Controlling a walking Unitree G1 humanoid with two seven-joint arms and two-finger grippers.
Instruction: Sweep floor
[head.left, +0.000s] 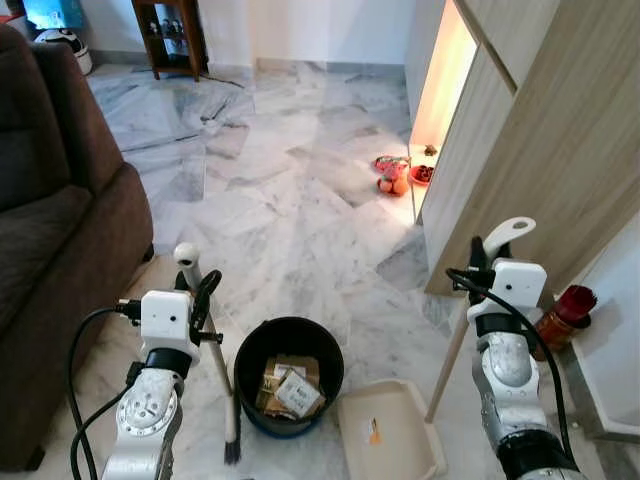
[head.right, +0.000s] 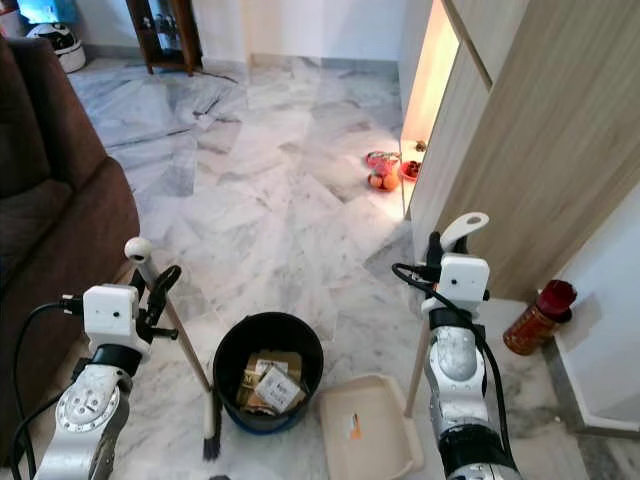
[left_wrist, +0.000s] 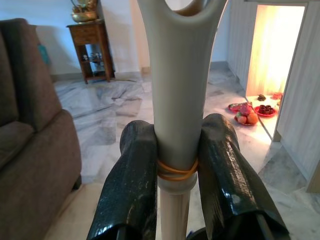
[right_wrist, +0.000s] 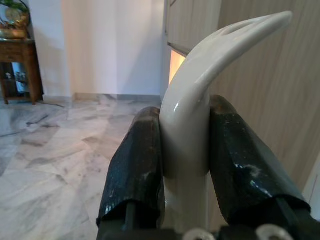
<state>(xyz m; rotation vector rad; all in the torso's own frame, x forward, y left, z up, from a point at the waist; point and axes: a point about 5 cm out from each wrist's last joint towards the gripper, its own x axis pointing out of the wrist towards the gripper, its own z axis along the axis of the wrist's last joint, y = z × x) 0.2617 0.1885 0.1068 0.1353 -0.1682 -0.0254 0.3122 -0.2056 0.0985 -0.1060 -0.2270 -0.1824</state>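
Upholstery of a brown fabric sofa (head.left: 60, 230) borders the pale grey-veined marble floor (head.left: 290, 200) on the left. Beside it the left gripper (left_wrist: 176, 170) is clamped tight on the grey plastic handle of a slim wooden-shafted broom (head.left: 205, 330), whose shaft slants down to dark bristles (head.left: 232, 450) touching the floor just left of a round black bin holding paper scraps (head.left: 288, 375). To the bin's right lies the cream plastic dustpan tray (head.left: 390, 435), flat on the floor; its wooden pole rises to a curved white grip (right_wrist: 200, 100) pinched firmly by the right gripper (right_wrist: 185, 150). Bristles and tray are apart, the bin between them. No loose dirt is discernible; the tray's near edge is cut off.
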